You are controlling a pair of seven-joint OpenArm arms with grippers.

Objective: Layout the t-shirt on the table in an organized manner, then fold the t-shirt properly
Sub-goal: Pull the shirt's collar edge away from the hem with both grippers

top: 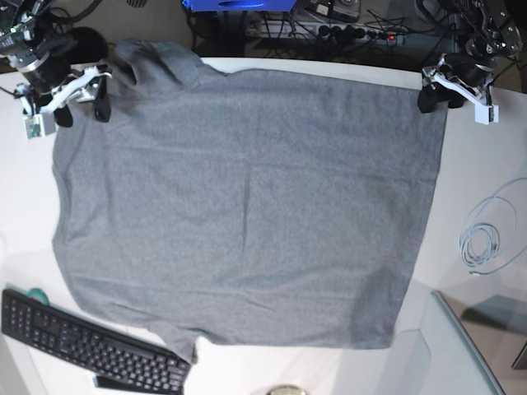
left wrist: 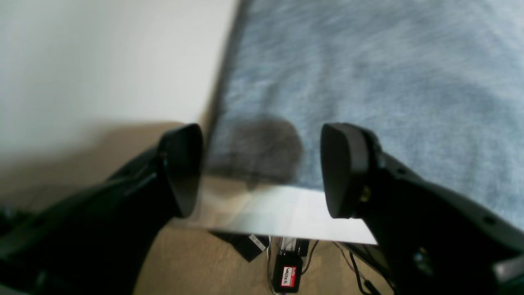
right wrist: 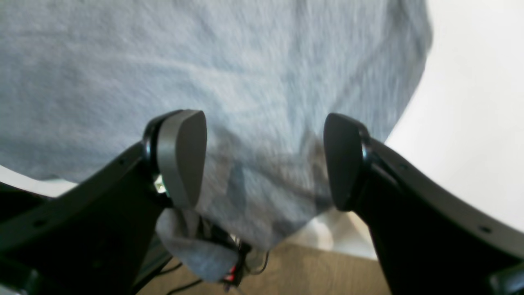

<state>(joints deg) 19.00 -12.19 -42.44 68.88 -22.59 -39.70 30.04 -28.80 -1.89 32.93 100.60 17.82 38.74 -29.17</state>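
the t-shirt (top: 239,206) lies spread flat across the middle of the table (top: 486,164), filling most of the base view. the left gripper (left wrist: 262,170) hovers wide apart over the shirt's upper right corner, holding nothing. the right gripper (right wrist: 264,159) stands wide too, empty, above the upper left sleeve.

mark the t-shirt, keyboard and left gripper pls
t-shirt (top: 247,206): base view, middle of the spread cloth.
keyboard (top: 90,346): base view, key field.
left gripper (left wrist: 262,170): left wrist view, midway between its open fingertips.
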